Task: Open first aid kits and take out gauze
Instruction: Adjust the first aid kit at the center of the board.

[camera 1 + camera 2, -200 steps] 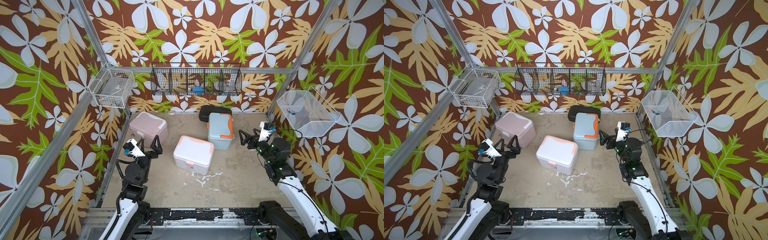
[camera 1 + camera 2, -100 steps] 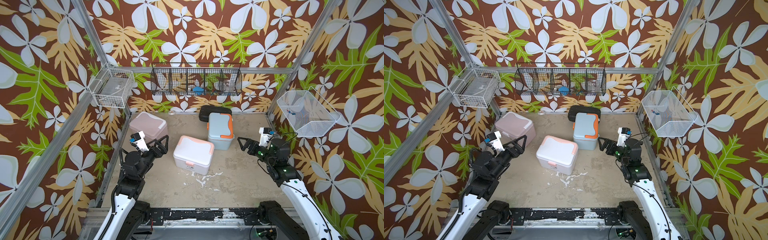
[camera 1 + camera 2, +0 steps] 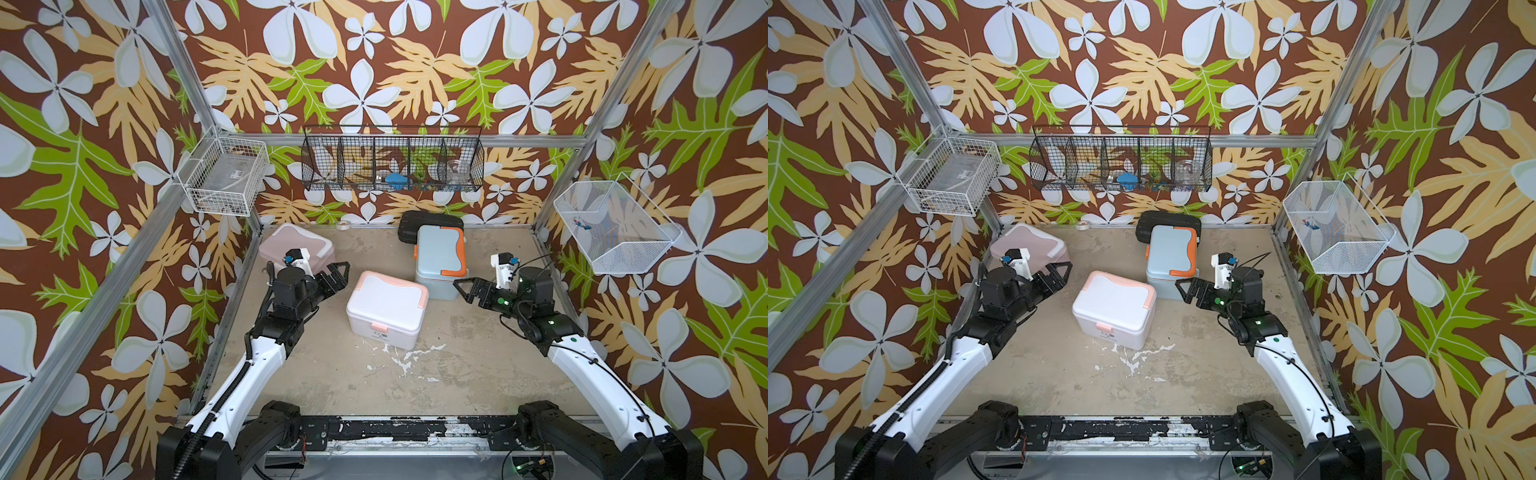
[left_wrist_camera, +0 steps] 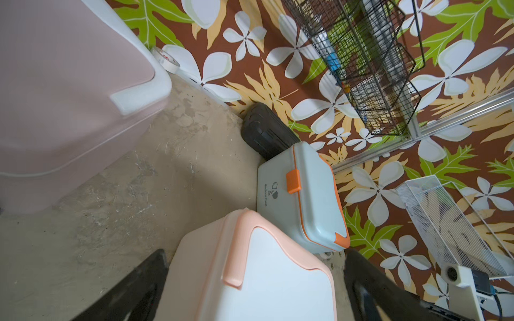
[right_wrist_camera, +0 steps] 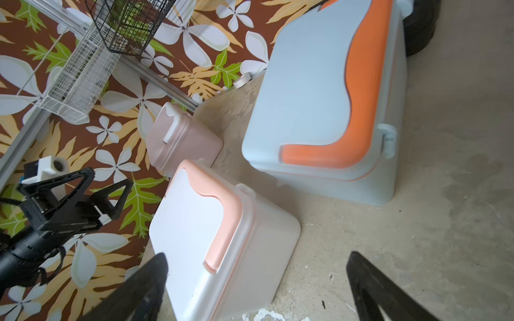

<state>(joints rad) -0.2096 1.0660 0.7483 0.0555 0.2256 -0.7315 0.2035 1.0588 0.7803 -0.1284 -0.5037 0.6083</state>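
Three first aid kits stand shut on the floor in both top views. The white kit with peach trim [image 3: 384, 307] [image 3: 1113, 307] is in the middle. Behind it stand the light blue kit with orange trim [image 3: 438, 257] and, at the back left, the pink kit [image 3: 297, 245]. My left gripper [image 3: 338, 276] [image 4: 254, 258] hangs open just left of the white kit, whose near end [image 4: 272, 278] lies between its jaws in the left wrist view. My right gripper [image 3: 463, 291] [image 5: 257, 257] is open to the right of the white kit [image 5: 189, 230], beside the blue one [image 5: 311, 97]. The gauze is out of view.
A flat black ribbed case [image 3: 428, 220] lies behind the blue kit, and a tape roll [image 3: 343, 225] sits at the back wall. On the walls hang a white wire basket [image 3: 224, 176], a black wire rack [image 3: 392, 160] and a white mesh basket [image 3: 611, 226]. White scuffs [image 3: 407, 357] mark the floor.
Both arms have reached in toward the white kit: the left gripper moved right and forward, the right gripper moved left and lower. Both stayed open.
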